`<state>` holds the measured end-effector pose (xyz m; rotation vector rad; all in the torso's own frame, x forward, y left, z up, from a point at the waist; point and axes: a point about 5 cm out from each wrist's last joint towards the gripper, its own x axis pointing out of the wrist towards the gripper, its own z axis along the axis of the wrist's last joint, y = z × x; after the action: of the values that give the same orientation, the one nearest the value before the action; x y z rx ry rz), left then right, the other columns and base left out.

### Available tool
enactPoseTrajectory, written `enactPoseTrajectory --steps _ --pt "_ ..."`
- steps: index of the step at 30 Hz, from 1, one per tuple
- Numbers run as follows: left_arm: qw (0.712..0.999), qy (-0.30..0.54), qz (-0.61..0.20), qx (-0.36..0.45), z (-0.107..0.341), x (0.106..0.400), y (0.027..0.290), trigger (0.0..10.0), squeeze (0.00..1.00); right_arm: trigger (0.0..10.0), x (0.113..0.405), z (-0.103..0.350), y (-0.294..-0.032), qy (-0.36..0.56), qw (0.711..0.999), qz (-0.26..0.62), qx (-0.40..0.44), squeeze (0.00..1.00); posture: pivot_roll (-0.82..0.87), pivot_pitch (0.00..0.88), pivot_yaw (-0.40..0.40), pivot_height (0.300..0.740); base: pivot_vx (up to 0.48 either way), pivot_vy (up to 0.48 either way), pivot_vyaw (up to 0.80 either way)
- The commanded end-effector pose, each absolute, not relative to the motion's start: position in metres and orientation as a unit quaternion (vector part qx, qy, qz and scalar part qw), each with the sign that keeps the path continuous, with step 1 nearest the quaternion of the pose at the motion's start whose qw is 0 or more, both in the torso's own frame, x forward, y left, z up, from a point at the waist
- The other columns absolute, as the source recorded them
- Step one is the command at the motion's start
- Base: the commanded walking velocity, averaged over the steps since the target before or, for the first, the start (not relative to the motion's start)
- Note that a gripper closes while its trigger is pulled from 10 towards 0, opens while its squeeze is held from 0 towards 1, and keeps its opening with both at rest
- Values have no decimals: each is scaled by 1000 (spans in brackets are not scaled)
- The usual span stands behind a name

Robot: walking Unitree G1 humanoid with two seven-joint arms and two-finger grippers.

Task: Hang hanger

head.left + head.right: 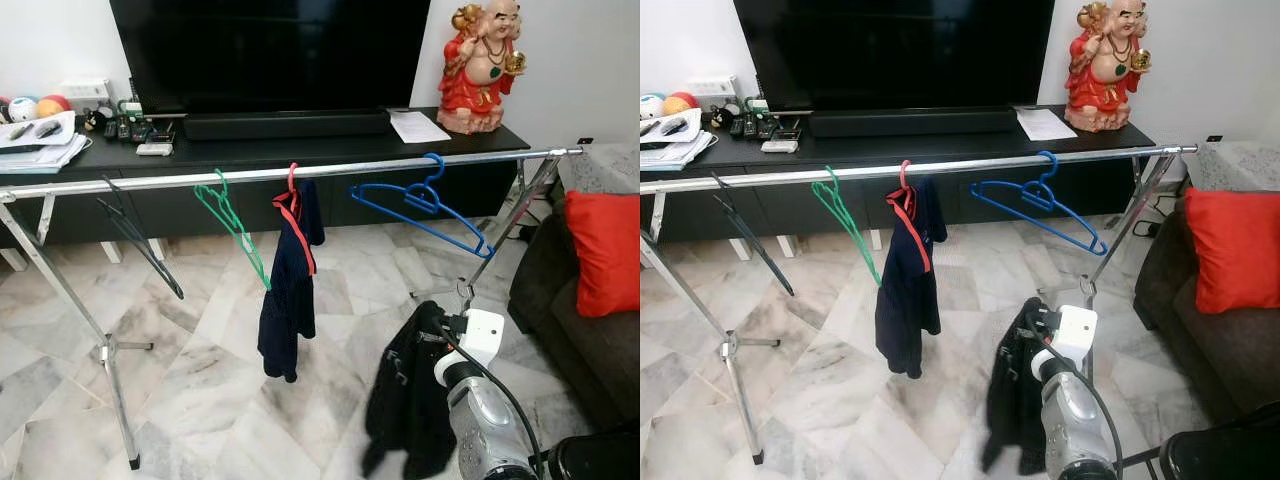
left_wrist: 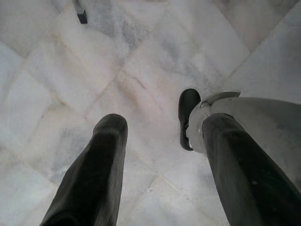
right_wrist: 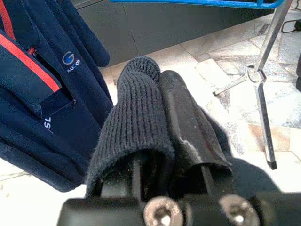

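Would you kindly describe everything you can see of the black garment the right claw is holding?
The black garment is a dark, soft piece of clothing with a ribbed knit cuff. It hangs limp from the right claw, bunched near the top and drooping toward the marble floor, in front of the metal rail. In the wrist view, knit fabric sits pinched around the claw's black fingers. No hanger can be made out in it.

Bright even indoor light, sharp head views, soft glare on the marble floor (image 1: pixel 200 380), dark television screen (image 1: pixel 270 50), left wrist fingers (image 2: pixel 94 174) slightly blurred up close
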<state>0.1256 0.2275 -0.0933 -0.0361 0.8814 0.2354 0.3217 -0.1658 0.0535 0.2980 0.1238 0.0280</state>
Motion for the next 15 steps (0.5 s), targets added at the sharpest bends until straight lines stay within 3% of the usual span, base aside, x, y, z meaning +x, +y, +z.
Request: enactPoseTrajectory --steps 1,15 --pt "899 425 108 -16 -93 126 226 10000 0 10000 325 61 -166 41 990 19 131 0 -7 54 -25 740 0 0 0" --pt "909 404 99 -11 -89 139 221 10000 0 10000 328 65 -162 32 991 36 128 0 8 33 -34 740 0 0 800"
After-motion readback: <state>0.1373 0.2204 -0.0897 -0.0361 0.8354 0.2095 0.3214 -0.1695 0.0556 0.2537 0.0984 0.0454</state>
